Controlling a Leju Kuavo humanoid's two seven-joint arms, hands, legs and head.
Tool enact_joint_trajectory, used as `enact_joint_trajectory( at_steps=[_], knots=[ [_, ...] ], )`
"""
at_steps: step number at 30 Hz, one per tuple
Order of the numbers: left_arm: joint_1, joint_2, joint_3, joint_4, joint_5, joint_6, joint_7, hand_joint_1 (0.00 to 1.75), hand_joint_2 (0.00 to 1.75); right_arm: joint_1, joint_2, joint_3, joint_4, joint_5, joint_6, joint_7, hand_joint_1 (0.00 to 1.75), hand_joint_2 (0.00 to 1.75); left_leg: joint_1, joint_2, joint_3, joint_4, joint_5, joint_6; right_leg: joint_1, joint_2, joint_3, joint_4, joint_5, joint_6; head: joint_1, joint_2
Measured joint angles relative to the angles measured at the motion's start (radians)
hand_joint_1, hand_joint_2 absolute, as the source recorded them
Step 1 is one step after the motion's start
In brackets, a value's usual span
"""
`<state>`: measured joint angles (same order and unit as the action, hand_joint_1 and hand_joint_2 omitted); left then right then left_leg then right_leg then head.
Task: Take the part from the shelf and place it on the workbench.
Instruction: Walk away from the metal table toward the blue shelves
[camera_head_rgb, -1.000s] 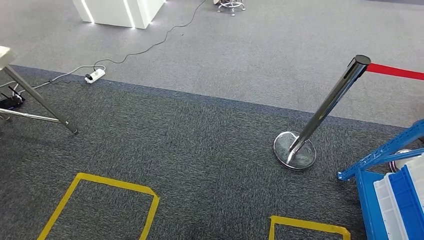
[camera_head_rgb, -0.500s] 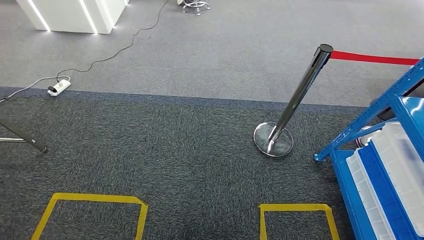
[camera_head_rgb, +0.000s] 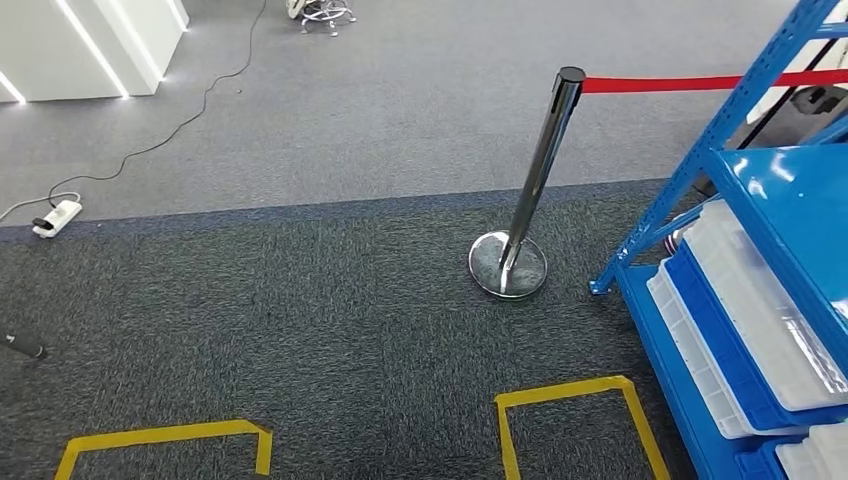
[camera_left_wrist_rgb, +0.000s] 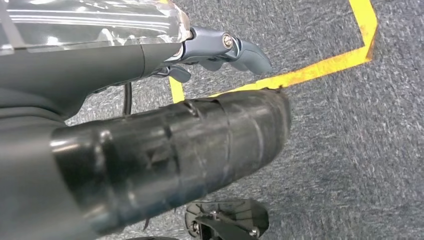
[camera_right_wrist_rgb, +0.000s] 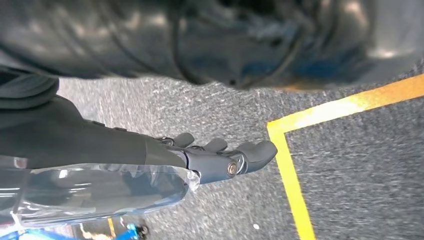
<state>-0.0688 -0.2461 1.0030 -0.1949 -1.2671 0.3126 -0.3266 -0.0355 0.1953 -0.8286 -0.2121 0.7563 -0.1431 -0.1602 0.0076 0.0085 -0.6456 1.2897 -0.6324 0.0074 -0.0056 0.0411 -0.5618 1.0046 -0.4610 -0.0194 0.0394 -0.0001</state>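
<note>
The blue metal shelf (camera_head_rgb: 700, 165) stands at the right edge of the head view. On its low level lie white bins (camera_head_rgb: 765, 315) and a blue bin (camera_head_rgb: 715, 345); I cannot tell what they hold. My left hand (camera_left_wrist_rgb: 220, 47) hangs beside my body above the dark carpet, fingers loosely apart and holding nothing. My right hand (camera_right_wrist_rgb: 222, 157) hangs the same way over the carpet, fingers apart and empty.
A chrome stanchion (camera_head_rgb: 530, 190) with a red belt (camera_head_rgb: 690, 82) stands just left of the shelf. Yellow tape squares (camera_head_rgb: 575, 420) mark the dark carpet. A power strip (camera_head_rgb: 55, 217) and its cable lie far left, near a white lit block (camera_head_rgb: 70, 45).
The whole picture has shifted left, so the camera has turned toward the right. Much more of the blue shelf and its bins now shows. The table legs at the left have almost left the picture.
</note>
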Motion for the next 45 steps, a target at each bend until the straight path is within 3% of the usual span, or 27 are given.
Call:
enact_joint_trajectory(
  at_steps=[2, 4, 6, 8, 10, 12, 14, 15, 16, 19, 21, 23, 25, 27, 28, 29, 30, 31, 32, 34, 36, 38, 39, 41, 43, 44, 45],
  knots=[
    [0.0, 0.0, 0.0, 0.0, 0.0, 0.0, 0.0, 0.0, 0.0, 0.0, 0.0, 0.0, 0.0, 0.0, 0.0, 0.0, 0.0, 0.0, 0.003, -0.015, 0.04, -0.101, 0.076, 0.002, -0.001, 0.028, 0.001, 0.005, -0.002, 0.003, 0.0, 0.0],
    [0.0, 0.001, 0.0, 0.0, 0.0, 0.0, 0.0, 0.0, 0.0, -0.001, 0.0, 0.0, 0.0, 0.0, 0.0, 0.001, 0.0, 0.0, 0.006, -0.057, 0.089, -0.222, 0.129, 0.006, 0.0, 0.054, -0.004, 0.015, -0.005, 0.011, 0.0, 0.0],
    [-0.001, 0.001, 0.0, 0.0, 0.0, 0.0, 0.001, 0.0, 0.0, -0.001, 0.0, 0.0, 0.0, 0.001, 0.0, 0.002, 0.0, 0.0, 0.005, -0.076, 0.105, -0.261, 0.133, 0.012, -0.003, 0.074, -0.012, 0.02, -0.004, 0.022, 0.0, 0.0],
    [-0.004, 0.001, 0.0, 0.0, 0.0, 0.0, 0.003, 0.0, 0.0, 0.003, 0.0, 0.0, 0.0, 0.001, 0.0, 0.004, 0.0, 0.0, 0.004, -0.057, 0.108, -0.269, 0.139, 0.023, -0.007, 0.086, -0.018, 0.02, -0.002, 0.034, 0.0, 0.0],
    [-0.005, 0.0, 0.001, 0.0, 0.0, 0.0, 0.004, 0.0, 0.0, 0.005, 0.0, 0.0, 0.0, 0.001, 0.0, 0.005, 0.0, 0.0, 0.006, -0.034, 0.111, -0.281, 0.147, 0.039, -0.004, 0.049, -0.036, 0.056, -0.027, 0.042, 0.001, 0.0],
    [-0.003, 0.0, 0.001, 0.0, 0.0, 0.0, 0.005, 0.0, 0.0, 0.003, 0.0, 0.0, 0.0, 0.001, 0.001, 0.006, 0.0, 0.0, 0.004, -0.007, 0.112, -0.286, 0.149, 0.048, -0.003, -0.008, -0.09, 0.168, -0.088, 0.046, 0.001, 0.0],
    [-0.001, 0.001, 0.001, 0.0, 0.0, 0.0, 0.005, 0.0, 0.0, 0.001, 0.0, 0.0, 0.0, 0.001, 0.001, 0.006, 0.0, 0.0, 0.001, 0.022, 0.111, -0.286, 0.147, 0.05, -0.007, -0.029, -0.145, 0.279, -0.128, 0.051, 0.001, 0.0],
    [-0.001, 0.001, 0.001, 0.0, 0.0, -0.001, 0.005, 0.0, 0.0, 0.002, 0.0, 0.0, 0.0, 0.002, 0.001, 0.006, 0.0, 0.0, 0.0, 0.036, 0.111, -0.286, 0.146, 0.05, -0.008, -0.034, -0.15, 0.291, -0.122, 0.053, 0.001, 0.0],
    [-0.001, 0.001, 0.001, 0.0, 0.0, -0.001, 0.005, 0.0, 0.0, 0.003, 0.0, 0.0, 0.0, 0.002, 0.002, 0.006, 0.0, 0.0, 0.0, 0.048, 0.113, -0.286, 0.144, 0.049, -0.009, -0.04, -0.135, 0.262, -0.098, 0.053, 0.001, 0.0],
    [-0.002, 0.001, 0.001, 0.0, 0.0, -0.002, 0.004, 0.0, 0.0, 0.002, 0.0, 0.0, 0.0, 0.002, 0.002, 0.006, 0.0, 0.0, -0.003, 0.077, 0.121, -0.284, 0.136, 0.04, -0.003, -0.091, -0.03, 0.066, -0.016, 0.044, 0.001, 0.0],
    [-0.004, 0.001, 0.001, 0.0, 0.0, -0.002, 0.004, 0.0, 0.0, 0.0, 0.0, 0.0, 0.0, 0.003, 0.002, 0.006, 0.0, 0.0, -0.007, 0.094, 0.126, -0.283, 0.131, 0.03, 0.005, -0.107, -0.006, 0.014, -0.007, 0.034, 0.001, 0.0],
    [-0.007, 0.0, 0.001, 0.0, 0.0, -0.002, 0.004, 0.0, 0.0, 0.001, 0.0, 0.0, 0.0, 0.003, 0.002, 0.006, 0.0, 0.0, -0.007, 0.109, 0.13, -0.283, 0.126, 0.02, 0.004, -0.085, -0.007, 0.01, -0.003, 0.024, 0.001, 0.0],
    [-0.008, 0.0, 0.001, 0.0, 0.0, -0.002, 0.004, 0.0, 0.0, 0.001, 0.0, 0.0, 0.0, 0.003, 0.002, 0.006, 0.0, 0.0, -0.002, 0.079, 0.122, -0.25, 0.098, 0.011, -0.001, -0.065, -0.001, 0.0, 0.003, 0.011, 0.0, 0.0],
    [-0.006, 0.0, 0.001, 0.0, 0.0, -0.002, 0.004, 0.0, 0.0, 0.0, 0.0, 0.0, 0.0, 0.004, 0.004, 0.006, 0.0, 0.0, 0.003, 0.025, 0.075, -0.141, 0.036, 0.005, -0.004, -0.044, 0.001, -0.005, 0.006, 0.002, -0.001, 0.0],
    [-0.004, 0.0, 0.001, 0.0, 0.0, -0.002, 0.004, 0.0, 0.0, -0.001, 0.0, 0.0, 0.0, 0.004, 0.006, 0.006, 0.0, 0.0, 0.004, 0.011, 0.043, -0.074, 0.006, 0.003, -0.004, -0.032, 0.0, -0.004, 0.007, -0.001, -0.001, 0.0],
    [-0.002, 0.0, 0.001, 0.0, 0.001, -0.002, 0.004, 0.0, 0.0, -0.001, 0.0, 0.0, 0.0, 0.005, 0.009, 0.006, 0.0, 0.0, 0.004, 0.004, 0.016, -0.021, -0.009, 0.001, -0.004, -0.019, 0.0, -0.003, 0.007, -0.001, -0.001, 0.0],
    [-0.001, 0.0, 0.001, 0.0, 0.001, -0.002, 0.004, 0.0, 0.0, 0.0, 0.0, 0.0, 0.0, 0.006, 0.011, 0.006, 0.0, 0.0, 0.005, 0.002, 0.003, -0.001, -0.005, 0.0, -0.003, -0.005, 0.0, -0.002, 0.006, -0.001, -0.001, 0.0],
    [0.0, 0.001, 0.001, 0.0, 0.002, -0.002, 0.004, 0.0, 0.0, 0.001, 0.0, 0.0, 0.0, 0.006, 0.014, 0.007, 0.0, 0.0, 0.005, 0.0, 0.008, -0.019, 0.02, 0.001, -0.004, 0.01, 0.001, 0.0, 0.006, 0.0, -0.001, 0.0],
    [-0.001, 0.001, 0.001, 0.0, 0.002, -0.002, 0.004, 0.0, 0.0, 0.001, 0.0, 0.0, 0.0, 0.007, 0.016, 0.007, 0.0, 0.0, 0.006, -0.006, 0.029, -0.073, 0.06, 0.002, -0.004, 0.025, 0.002, 0.002, 0.004, 0.002, -0.001, 0.0],
    [-0.001, 0.003, 0.002, 0.0, 0.003, -0.001, 0.002, 0.0, 0.0, 0.001, 0.0, 0.0, 0.0, 0.008, 0.017, 0.007, 0.0, 0.0, 0.009, -0.047, 0.081, -0.203, 0.124, 0.005, -0.005, 0.051, -0.002, 0.013, -0.001, 0.01, -0.001, 0.0],
    [-0.001, 0.004, 0.002, 0.0, 0.002, -0.001, -0.001, 0.0, 0.0, -0.001, 0.0, 0.0, 0.0, 0.009, 0.018, 0.007, 0.0, 0.0, 0.01, -0.078, 0.101, -0.259, 0.139, 0.009, -0.006, 0.071, -0.011, 0.022, -0.002, 0.022, 0.0, 0.0],
    [-0.004, 0.003, 0.002, 0.0, 0.002, -0.001, -0.003, 0.0, 0.0, 0.002, 0.0, 0.0, 0.0, 0.009, 0.018, 0.008, 0.0, 0.0, 0.008, -0.064, 0.103, -0.263, 0.141, 0.018, -0.009, 0.091, -0.017, 0.021, 0.001, 0.035, -0.001, 0.0],
    [-0.005, 0.003, 0.002, 0.0, 0.002, -0.001, -0.003, 0.0, 0.0, 0.004, 0.0, -0.001, 0.0, 0.009, 0.018, 0.008, 0.0, 0.0, 0.008, -0.053, 0.106, -0.268, 0.144, 0.025, -0.009, 0.084, -0.021, 0.025, -0.002, 0.04, 0.0, 0.0],
    [-0.006, 0.003, 0.003, 0.0, 0.001, -0.001, -0.004, 0.0, 0.0, 0.004, 0.0, -0.001, 0.0, 0.01, 0.018, 0.01, 0.0, 0.0, 0.011, -0.028, 0.109, -0.28, 0.151, 0.037, -0.006, 0.036, -0.048, 0.08, -0.038, 0.048, 0.001, 0.0],
    [-0.003, 0.004, 0.003, 0.0, 0.0, 0.0, -0.005, 0.0, 0.0, 0.002, 0.0, -0.001, 0.0, 0.011, 0.018, 0.011, 0.0, 0.0, 0.006, -0.001, 0.11, -0.281, 0.15, 0.043, -0.006, -0.018, -0.109, 0.205, -0.101, 0.053, 0.003, 0.0],
    [-0.002, 0.004, 0.003, 0.0, 0.0, 0.0, -0.004, 0.0, 0.0, 0.001, 0.0, -0.001, 0.0, 0.012, 0.018, 0.012, 0.0, 0.0, 0.004, 0.014, 0.11, -0.281, 0.148, 0.044, -0.007, -0.029, -0.138, 0.263, -0.122, 0.054, 0.003, 0.0],
    [-0.001, 0.004, 0.003, 0.0, 0.0, 0.0, -0.004, 0.0, 0.0, 0.001, 0.0, -0.001, 0.0, 0.013, 0.018, 0.012, 0.0, 0.0, 0.003, 0.028, 0.11, -0.28, 0.146, 0.045, -0.008, -0.034, -0.152, 0.291, -0.124, 0.055, 0.003, 0.0]
  ],
)
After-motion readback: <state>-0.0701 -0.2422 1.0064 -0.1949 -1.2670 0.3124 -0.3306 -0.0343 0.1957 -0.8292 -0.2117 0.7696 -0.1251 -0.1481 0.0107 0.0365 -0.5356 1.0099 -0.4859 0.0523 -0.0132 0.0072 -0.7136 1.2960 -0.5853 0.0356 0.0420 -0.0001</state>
